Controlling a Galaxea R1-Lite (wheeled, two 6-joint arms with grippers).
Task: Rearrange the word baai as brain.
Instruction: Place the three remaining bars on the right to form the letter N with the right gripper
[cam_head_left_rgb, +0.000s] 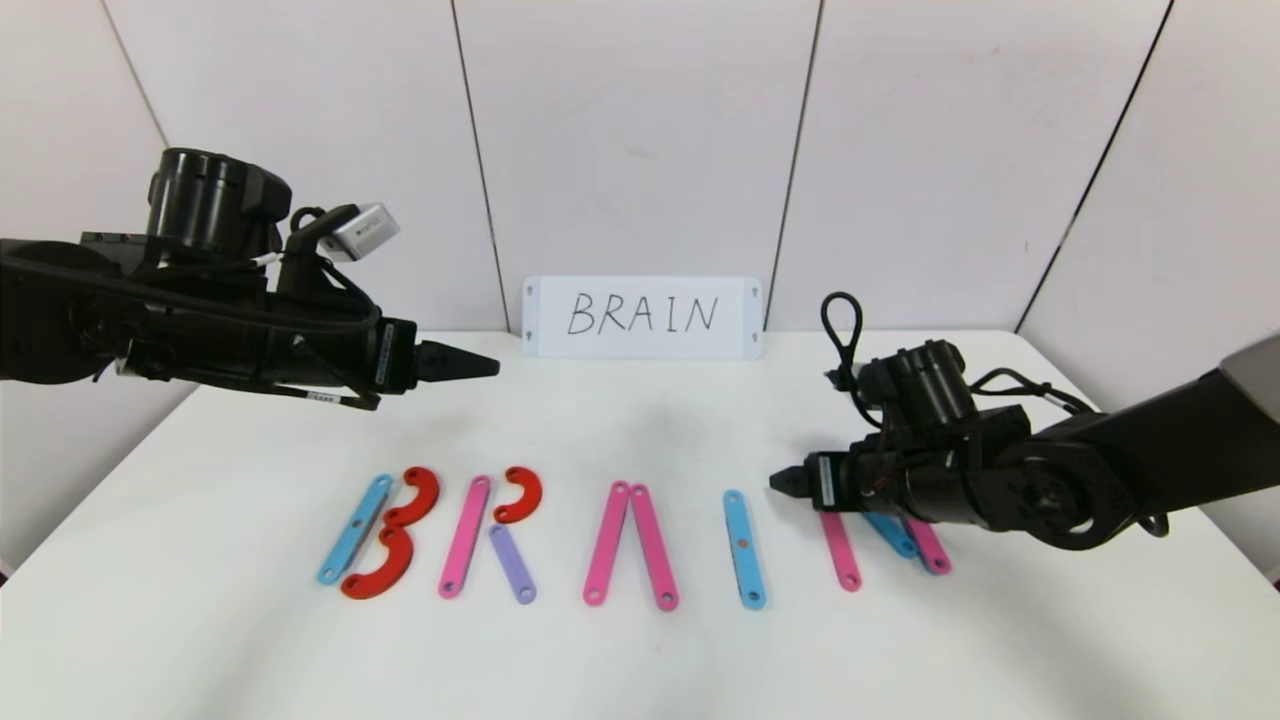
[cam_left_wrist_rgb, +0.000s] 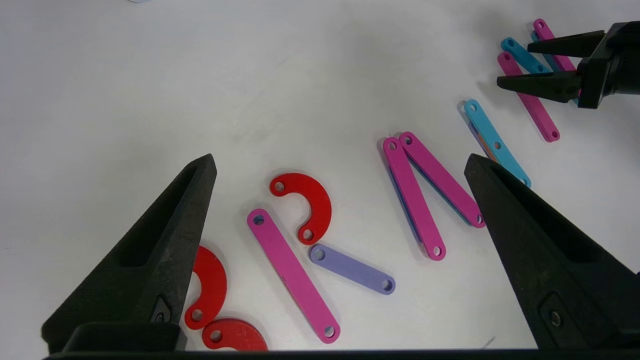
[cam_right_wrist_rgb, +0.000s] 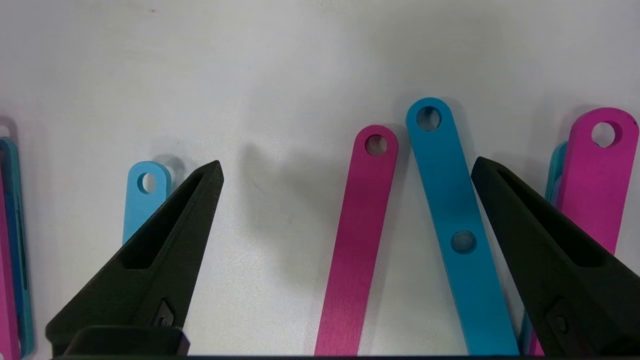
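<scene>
The strip letters lie in a row on the white table. From the left: a blue bar (cam_head_left_rgb: 355, 530) with two red curves (cam_head_left_rgb: 415, 497); a pink bar (cam_head_left_rgb: 465, 537) with a red curve (cam_left_wrist_rgb: 310, 202) and a purple bar (cam_left_wrist_rgb: 352, 269); two pink bars (cam_head_left_rgb: 630, 545) meeting at the top; and a lone blue bar (cam_head_left_rgb: 744, 549). At the right end lie a pink bar (cam_right_wrist_rgb: 357, 240), a blue bar (cam_right_wrist_rgb: 452, 220) and another pink bar (cam_right_wrist_rgb: 595, 185). My left gripper (cam_left_wrist_rgb: 340, 157) hovers open above and behind the left letters. My right gripper (cam_right_wrist_rgb: 347, 163) is open, low over the right-end bars, holding nothing.
A white card (cam_head_left_rgb: 642, 317) with "BRAIN" handwritten on it leans against the back wall. The table's front strip (cam_head_left_rgb: 640, 670) lies bare before the letters. My right arm covers part of the right-end bars in the head view.
</scene>
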